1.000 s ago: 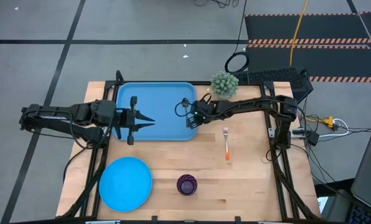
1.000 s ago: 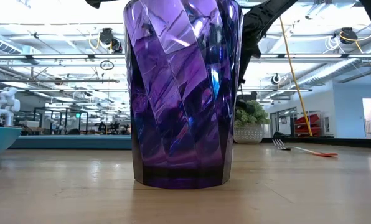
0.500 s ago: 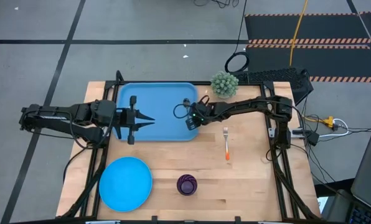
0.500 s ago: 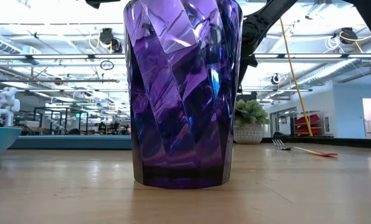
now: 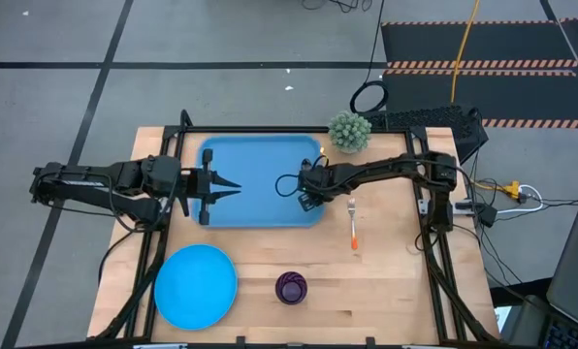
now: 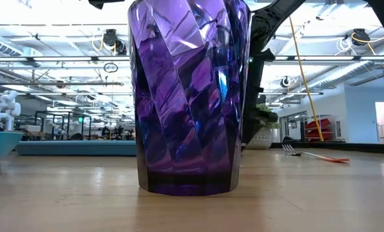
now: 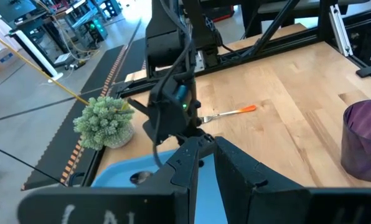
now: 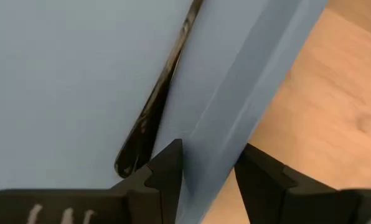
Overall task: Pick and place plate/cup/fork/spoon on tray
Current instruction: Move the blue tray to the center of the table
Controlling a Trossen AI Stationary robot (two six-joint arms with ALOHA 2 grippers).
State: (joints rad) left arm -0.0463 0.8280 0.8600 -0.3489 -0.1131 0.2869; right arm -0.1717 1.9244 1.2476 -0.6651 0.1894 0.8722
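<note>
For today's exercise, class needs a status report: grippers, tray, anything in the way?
Right gripper part open around tray rim. Left gripper over tray, waiting. Spoon in tray; fork, plate, cup on table.

- Tray [image 5: 260, 184]: blue rectangle, its rim between the right end effector's [image 5: 313, 191] fingers.
- Spoon [image 8: 154, 106]: dark, lying inside the tray beside that rim.
- Fork [image 5: 353, 228]: orange-handled, just beyond the end effector.
- Plate [image 5: 196, 285], cup [image 5: 291, 287]: well apart from it.

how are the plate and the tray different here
The plate is round; the tray is rectangular with rounded corners. The plate is a brighter sky blue and smaller; the tray is a duller medium blue and larger. The plate lies free at the table's near left corner; the tray's right rim sits between the right gripper fingers. Both are blue and lie flat on the wood.
</note>
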